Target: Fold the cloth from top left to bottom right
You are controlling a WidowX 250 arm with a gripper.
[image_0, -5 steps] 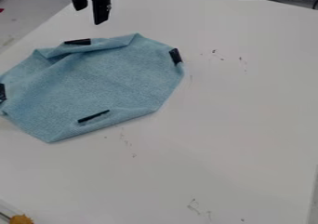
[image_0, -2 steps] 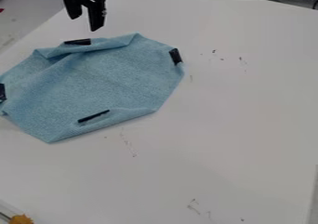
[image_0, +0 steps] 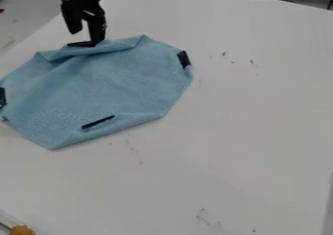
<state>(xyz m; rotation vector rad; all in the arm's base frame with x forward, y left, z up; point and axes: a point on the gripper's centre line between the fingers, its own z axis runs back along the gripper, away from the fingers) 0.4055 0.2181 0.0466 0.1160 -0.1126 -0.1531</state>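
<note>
The black gripper [image_0: 86, 37] hangs at the upper left, over the cloth's top edge, its two fingers apart. Its right fingertip overlaps the black clip [image_0: 79, 44] on that edge; whether they touch I cannot tell. Light blue cloth [image_0: 107, 85] lies on the white table, creased and partly folded over along its upper edge, with its corners turned in. More black pieces sit on it: one at the right corner [image_0: 184, 59], one near the lower edge [image_0: 98, 122] and one at the left [image_0: 2, 97].
The white table [image_0: 247, 131] extends right and below the cloth, with small dark marks on its surface. An orange-yellow object [image_0: 22, 230] stands at the bottom left corner. Dark items lie beyond the table's far edge at the top right.
The gripper has come down and slightly left, from above the cloth to its top edge. The cloth has not visibly moved.
</note>
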